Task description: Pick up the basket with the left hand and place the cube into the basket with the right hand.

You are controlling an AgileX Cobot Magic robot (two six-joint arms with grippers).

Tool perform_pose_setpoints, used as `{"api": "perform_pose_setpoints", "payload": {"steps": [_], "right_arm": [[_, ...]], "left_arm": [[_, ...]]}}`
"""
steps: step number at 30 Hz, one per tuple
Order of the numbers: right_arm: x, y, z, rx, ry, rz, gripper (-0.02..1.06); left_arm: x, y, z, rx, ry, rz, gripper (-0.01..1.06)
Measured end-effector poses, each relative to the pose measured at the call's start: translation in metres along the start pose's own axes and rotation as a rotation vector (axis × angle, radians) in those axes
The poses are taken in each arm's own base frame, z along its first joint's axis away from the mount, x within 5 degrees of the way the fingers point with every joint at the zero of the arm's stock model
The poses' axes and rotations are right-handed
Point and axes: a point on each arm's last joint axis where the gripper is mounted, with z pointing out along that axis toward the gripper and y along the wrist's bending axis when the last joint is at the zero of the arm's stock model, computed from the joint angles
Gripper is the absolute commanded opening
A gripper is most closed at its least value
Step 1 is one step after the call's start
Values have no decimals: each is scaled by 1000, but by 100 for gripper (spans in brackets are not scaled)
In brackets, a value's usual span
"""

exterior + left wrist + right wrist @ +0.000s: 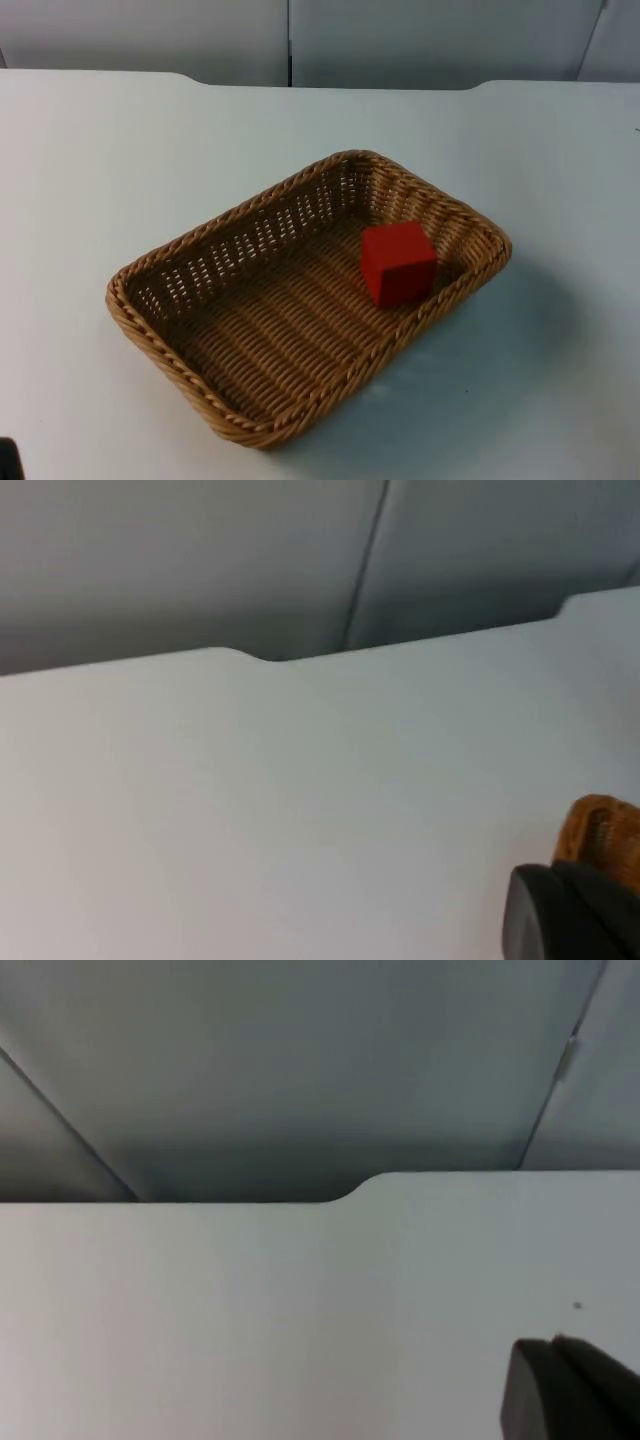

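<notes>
A woven tan basket [250,207] rests on the white table, turned at an angle. A red cube [398,262] sits inside it, on the basket floor near the right-hand end wall. In the left wrist view, part of my left gripper [575,915] appears with a bit of the basket's rim [598,827] just beyond it; touching or apart cannot be told. In the right wrist view, part of my right gripper [570,1390] hangs over bare table, facing the grey wall, away from the basket.
The white table top [120,150] spreads all around the basket. Its far edge meets the grey partition wall [300,40]. A small dark object [8,460] sits at the near left edge of the top view.
</notes>
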Motion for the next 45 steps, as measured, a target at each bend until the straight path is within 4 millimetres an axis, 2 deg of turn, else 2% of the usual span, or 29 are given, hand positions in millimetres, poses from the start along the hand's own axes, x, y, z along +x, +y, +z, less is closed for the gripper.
{"api": "perform_pose_setpoints", "payload": {"steps": [3, 5, 6, 8, 11, 12, 15, 16, 17, 18, 21, 22, 23, 26, 27, 29, 32, 33, 36, 37, 41, 42, 45], "right_arm": [[-6, -4, -31, 70, -56, -38, 0], [-6, -5, -60, 113, -77, -52, 0], [-6, -5, -60, 113, -77, -52, 0], [-5, -5, -93, 135, -95, -56, 0], [1, -1, -158, 150, -181, -59, 0], [1, -1, -158, 150, -181, -59, 0], [14, 5, -233, 153, -329, -55, 0], [19, 6, -252, 153, -366, -55, 0], [19, 6, -252, 153, -366, -55, 0], [30, 8, -281, 153, -410, -54, 0], [47, 10, -316, 163, -464, -53, 0], [47, 10, -316, 163, -464, -53, 0], [52, 10, -326, 172, -483, -54, 0], [67, 6, -332, 221, -469, -52, 0], [67, 6, -332, 221, -469, -52, 0], [80, 0, -327, 277, -423, -39, 0], [111, -9, -320, 363, -364, -8, 0], [111, -9, -320, 363, -364, -8, 0], [149, -15, -312, 411, -358, 13, 0], [149, -15, -312, 411, -358, 13, 0], [193, -16, -300, 405, -391, 14, 0], [193, -16, -300, 405, -391, 14, 0], [228, -16, -294, 381, -452, 47, 0]], "left_arm": [[-2, -10, -50, -152, -44, 65, 0], [-1, -18, -80, -223, -78, 86, 0], [-1, -18, -80, -223, -78, 86, 0], [5, -31, -111, -248, -107, 107, 0], [21, -50, -149, -266, -163, 136, 0], [21, -50, -149, -266, -163, 136, 0], [50, -63, -171, -285, -208, 155, 0], [62, -66, -176, -288, -221, 152, 0], [62, -66, -176, -288, -221, 152, 0], [80, -69, -178, -289, -226, 144, 0], [113, -72, -175, -280, -199, 112, 0], [113, -72, -175, -280, -199, 112, 0], [123, -73, -173, -273, -191, 101, 0], [150, -74, -163, -240, -165, 69, 0], [150, -74, -163, -240, -165, 69, 0], [166, -77, -161, -211, -154, 66, 0], [178, -83, -164, -147, -132, 90, 0], [178, -83, -164, -147, -132, 90, 0], [185, -88, -171, -96, -145, 137, 0], [185, -88, -171, -96, -145, 137, 0], [193, -87, -180, -87, -164, 207, 0], [193, -87, -180, -87, -164, 207, 0], [199, -86, -188, -81, -187, 235, 0]]}}
